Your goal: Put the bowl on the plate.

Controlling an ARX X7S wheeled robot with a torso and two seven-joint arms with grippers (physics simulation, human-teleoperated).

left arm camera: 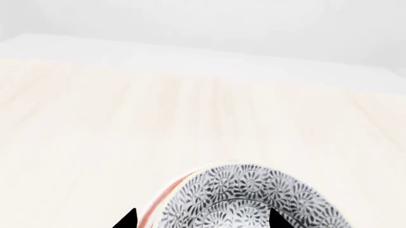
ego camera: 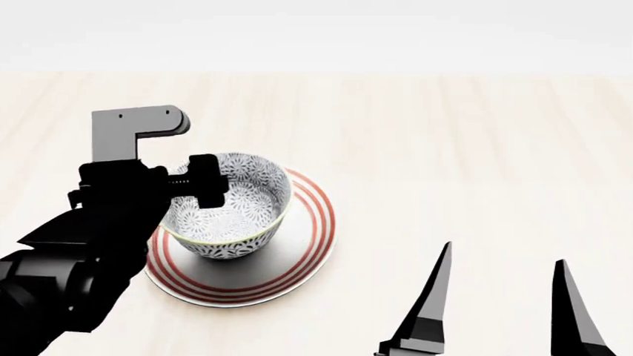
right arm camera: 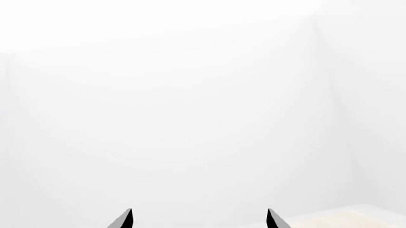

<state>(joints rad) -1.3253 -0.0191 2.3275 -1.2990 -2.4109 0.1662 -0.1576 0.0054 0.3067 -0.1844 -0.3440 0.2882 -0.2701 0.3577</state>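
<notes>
The grey-and-white floral bowl (ego camera: 233, 211) stands on the white plate (ego camera: 307, 237) with red-orange rings, left of the plate's middle. My left gripper (ego camera: 193, 185) hovers over the bowl's left rim. In the left wrist view the bowl (left arm camera: 247, 199) fills the space between the wide-apart black fingertips of the left gripper (left arm camera: 201, 219), which is open, and a strip of the plate (left arm camera: 159, 202) shows beside the bowl. My right gripper (ego camera: 505, 256) stands open to the right of the plate, fingers pointing up and holding nothing. In its own view the right gripper (right arm camera: 199, 216) faces a blank white wall.
Pale wooden tabletop (ego camera: 455, 141) stretches around the plate on all sides. A white wall (left arm camera: 203, 23) lies beyond the table's far edge.
</notes>
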